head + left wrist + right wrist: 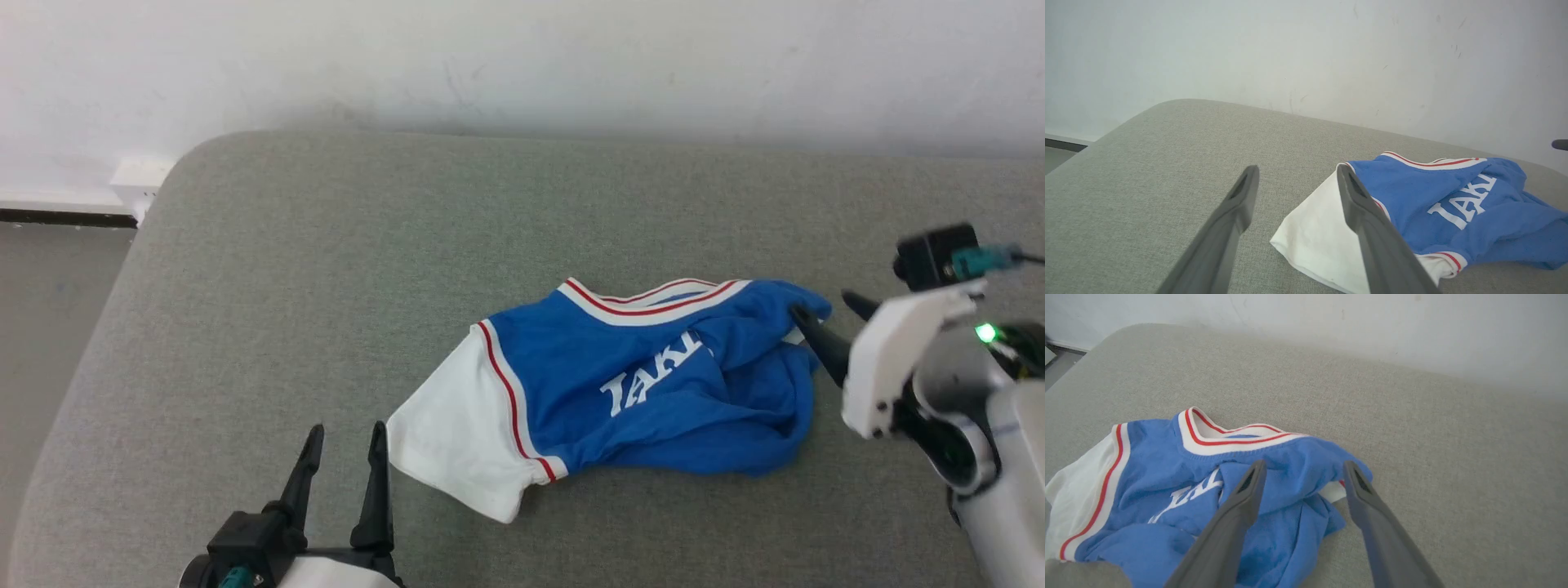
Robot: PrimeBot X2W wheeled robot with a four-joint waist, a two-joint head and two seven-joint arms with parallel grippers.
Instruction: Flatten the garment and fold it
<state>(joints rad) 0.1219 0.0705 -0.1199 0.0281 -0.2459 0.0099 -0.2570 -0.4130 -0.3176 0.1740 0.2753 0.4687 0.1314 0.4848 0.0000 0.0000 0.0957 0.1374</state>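
The garment (620, 384) lies crumpled on the grey padded surface, a royal-blue shirt with a white sleeve at its left end, red-and-white trim and part of its white lettering showing. Its right half is bunched in folds. My left gripper (344, 441) stands open at the lower left, just left of the white sleeve (1310, 241) and apart from it. My right gripper (829, 309) is open at the garment's right end, one fingertip over the blue cloth. In the right wrist view the bunched blue cloth (1298, 490) lies below and between the spread fingers, with nothing pinched.
The grey padded surface (408, 245) has a rounded far-left corner and runs back to a white wall (522, 57). Bare floor (49, 302) lies beyond its left edge. Open fabric surrounds the garment on all sides.
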